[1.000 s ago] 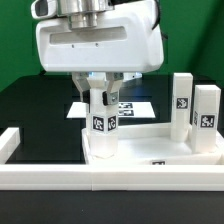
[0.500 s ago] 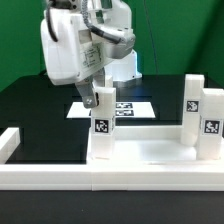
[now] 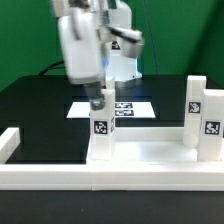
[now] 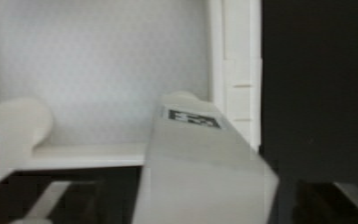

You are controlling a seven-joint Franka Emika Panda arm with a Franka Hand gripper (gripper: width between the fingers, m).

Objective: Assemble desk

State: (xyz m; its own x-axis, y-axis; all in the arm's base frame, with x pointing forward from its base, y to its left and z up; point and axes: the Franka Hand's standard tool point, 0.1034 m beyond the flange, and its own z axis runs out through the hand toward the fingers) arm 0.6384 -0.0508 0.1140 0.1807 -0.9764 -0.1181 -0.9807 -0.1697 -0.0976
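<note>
A: Nearest us runs the low border wall [image 3: 110,178], and just behind it lies the tabletop [image 3: 150,150], flat on the black table [image 3: 30,100] against that wall. How far along do we judge it?

B: All four legs in, as far as we can see. One leg [image 3: 101,128] stands upright at the tabletop's left near corner in the exterior view. Two more stand at the right end, a nearer one [image 3: 212,122] and one just behind it [image 3: 194,108]. A fourth leg shows just behind the left near one. Whether the standing legs are fully screwed home, we cannot tell.

A: And the gripper [image 3: 97,97]?

B: Right above the left near leg's top, blurred. We cannot tell from either view whether the jaws stand apart or are clamped on the leg.

A: Looks of the kit?

B: All white plastic, a raised rim round the panel, square-section legs, each with a black-and-white tag on its face. In the wrist view a leg [image 4: 202,150] fills the foreground, tag on top, panel [image 4: 105,70] behind.

A: Farthest, the marker board [image 3: 128,107] lies flat behind the left legs.
</note>
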